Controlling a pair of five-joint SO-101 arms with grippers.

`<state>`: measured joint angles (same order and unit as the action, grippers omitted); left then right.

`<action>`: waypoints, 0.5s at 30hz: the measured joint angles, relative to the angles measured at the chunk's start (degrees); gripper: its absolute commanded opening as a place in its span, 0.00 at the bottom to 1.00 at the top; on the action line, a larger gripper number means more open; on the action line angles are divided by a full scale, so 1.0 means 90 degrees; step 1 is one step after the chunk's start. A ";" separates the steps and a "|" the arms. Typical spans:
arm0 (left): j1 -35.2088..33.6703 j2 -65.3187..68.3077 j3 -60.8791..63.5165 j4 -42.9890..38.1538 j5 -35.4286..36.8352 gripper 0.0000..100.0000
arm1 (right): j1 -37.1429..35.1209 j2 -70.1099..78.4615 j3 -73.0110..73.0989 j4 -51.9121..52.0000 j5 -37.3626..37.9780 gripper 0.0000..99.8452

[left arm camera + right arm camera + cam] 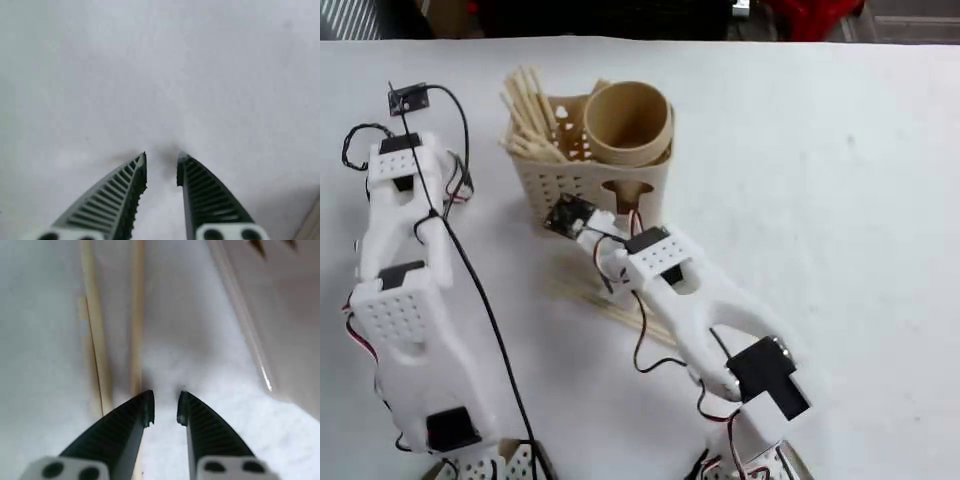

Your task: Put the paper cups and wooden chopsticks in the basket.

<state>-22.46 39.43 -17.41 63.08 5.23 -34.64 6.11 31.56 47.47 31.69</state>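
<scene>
A perforated cream basket point(552, 185) stands at the back middle of the table. It holds a stack of paper cups point(628, 122) and a bundle of wooden chopsticks point(528, 115). More chopsticks point(620, 312) lie loose on the table in front of it. My right gripper point(165, 402) hovers low over the table just before the basket wall point(280, 315), slightly open with nothing between its fingers. Three chopsticks point(95, 340) lie beside one fingertip. My left gripper point(161, 162) is slightly open over bare table at the far left, holding nothing.
The left arm point(405, 250) is folded along the table's left side with a black cable point(485, 300) trailing beside it. The right arm point(720, 330) stretches from the front edge toward the basket. White table surface point(840, 200) spreads to the right.
</scene>
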 measured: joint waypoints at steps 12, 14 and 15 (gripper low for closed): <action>0.0000 0.0000 0.0000 0.0000 0.0000 0.12 | -0.0322 -0.1641 0.1250 -0.0342 0.0000 0.10; 0.0000 0.0000 0.0000 0.0000 0.0000 0.12 | -0.0313 -0.1641 0.1289 -0.0410 0.0000 0.10; 0.0000 0.0000 0.0000 0.0000 0.0000 0.12 | -0.0303 -0.1641 0.1289 -0.0440 0.0000 0.10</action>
<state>-22.46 39.43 -17.41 63.08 5.23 -37.36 -8.66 43.16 43.52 31.69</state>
